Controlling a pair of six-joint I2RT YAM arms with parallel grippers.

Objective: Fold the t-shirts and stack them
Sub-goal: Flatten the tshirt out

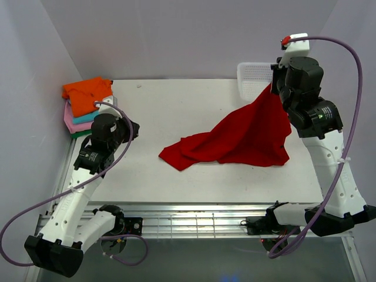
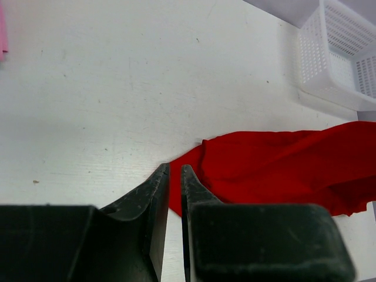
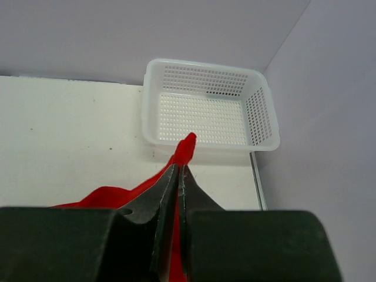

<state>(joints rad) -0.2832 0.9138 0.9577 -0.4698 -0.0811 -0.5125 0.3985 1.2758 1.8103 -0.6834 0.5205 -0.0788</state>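
The bright red t-shirt (image 1: 241,138) hangs from my right gripper (image 1: 272,88), which is shut on one pinched corner and holds it up near the basket. The rest of the shirt drapes down and trails left across the table. In the right wrist view a red tip (image 3: 188,144) sticks out past the closed gripper (image 3: 179,168). My left gripper (image 1: 134,129) is slightly open and empty, low over the table left of the shirt. In the left wrist view the gripper (image 2: 174,170) points at the shirt's near left end (image 2: 282,167). Folded t-shirts, orange (image 1: 87,94) on top, are stacked at the back left.
A white plastic mesh basket (image 1: 252,76) stands at the back right, just behind the raised shirt corner. It also shows in the left wrist view (image 2: 341,53) and in the right wrist view (image 3: 205,106). Walls close in the back and both sides.
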